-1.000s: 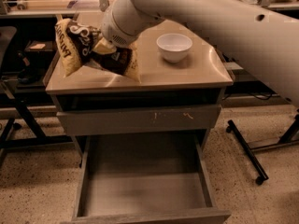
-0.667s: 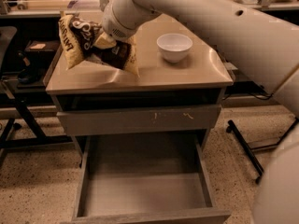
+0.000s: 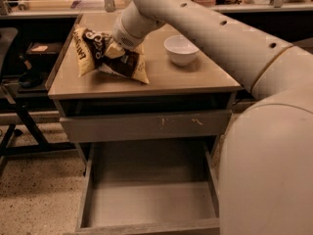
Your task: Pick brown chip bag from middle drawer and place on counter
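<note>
Bag (image 3: 90, 48) on the counter (image 3: 195, 77), gripped by the end effector (image 3: 113, 50).
The drawer (image 3: 146, 199) stands open below. The bag tilts near the bowl (image 3: 181, 49), 1 corner touching the counter, clamped mid-body. It is probably light, crinkly, slippery and crushable, so hold it gently at the crease. Its white script is unreadable.

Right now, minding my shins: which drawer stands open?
The middle drawer, pulled out below the shut, scratched drawer front. The gripper is at the brown chip bag on the counter.
</note>
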Robot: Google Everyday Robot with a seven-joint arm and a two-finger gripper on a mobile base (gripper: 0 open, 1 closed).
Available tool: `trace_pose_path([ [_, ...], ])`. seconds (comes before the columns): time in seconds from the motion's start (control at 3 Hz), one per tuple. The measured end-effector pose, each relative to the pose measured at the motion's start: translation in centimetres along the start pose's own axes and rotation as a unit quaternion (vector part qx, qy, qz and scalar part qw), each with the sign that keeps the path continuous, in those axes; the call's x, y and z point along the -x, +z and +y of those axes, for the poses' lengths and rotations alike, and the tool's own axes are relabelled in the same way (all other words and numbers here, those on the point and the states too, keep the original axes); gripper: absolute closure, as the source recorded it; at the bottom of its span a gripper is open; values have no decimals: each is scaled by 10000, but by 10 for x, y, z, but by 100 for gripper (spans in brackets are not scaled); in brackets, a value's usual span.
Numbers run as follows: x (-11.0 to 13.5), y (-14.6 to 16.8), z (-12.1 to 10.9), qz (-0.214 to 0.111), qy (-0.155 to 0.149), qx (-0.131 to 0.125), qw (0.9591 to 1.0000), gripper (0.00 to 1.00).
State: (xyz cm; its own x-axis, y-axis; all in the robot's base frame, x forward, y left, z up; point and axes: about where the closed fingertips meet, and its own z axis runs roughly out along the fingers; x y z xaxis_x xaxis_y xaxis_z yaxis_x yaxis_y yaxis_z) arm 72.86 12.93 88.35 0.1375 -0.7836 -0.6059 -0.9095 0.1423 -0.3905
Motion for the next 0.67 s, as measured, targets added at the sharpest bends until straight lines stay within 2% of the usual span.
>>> trace_pose_path([
  [0.33,-13,13,-3,-61,111,15,9999,100],
  [0.67,-14,15,-3,-66,124,18,9999,85],
])
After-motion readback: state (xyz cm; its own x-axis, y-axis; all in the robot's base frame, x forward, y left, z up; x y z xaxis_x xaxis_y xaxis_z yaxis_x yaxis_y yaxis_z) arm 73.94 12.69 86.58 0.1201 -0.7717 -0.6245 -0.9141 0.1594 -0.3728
